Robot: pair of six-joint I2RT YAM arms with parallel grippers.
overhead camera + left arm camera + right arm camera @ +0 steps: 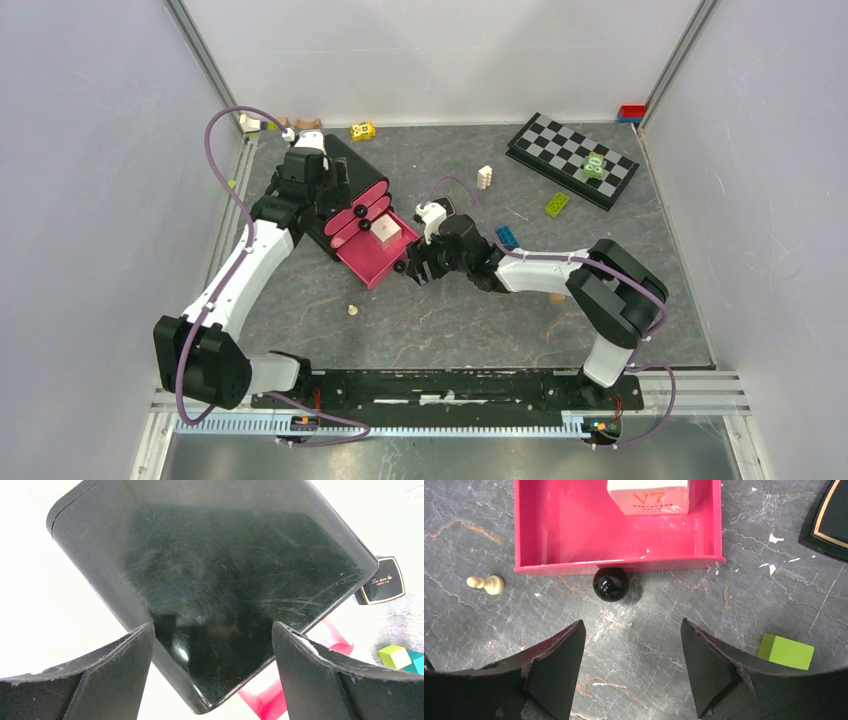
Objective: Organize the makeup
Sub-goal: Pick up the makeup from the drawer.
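A black drawer case [345, 195] with pink drawer fronts stands at the left centre. Its lowest pink drawer [372, 262] is pulled out and holds a white box [388, 233]. My left gripper [318, 188] is open above the case's glossy black top [215, 575], with one case corner between the fingers [125, 665]. A black square compact [382, 580] lies on the table beyond the case; its corner also shows in the right wrist view [830, 515]. My right gripper [632, 622] is open and empty, just short of the drawer's black knob [610, 584].
A chessboard [572, 158] lies at the back right. A pale pawn [486, 583], green block [785, 651], blue block [507, 238], another green block [556, 204] and yellow toy [363, 130] are scattered about. Walls enclose three sides.
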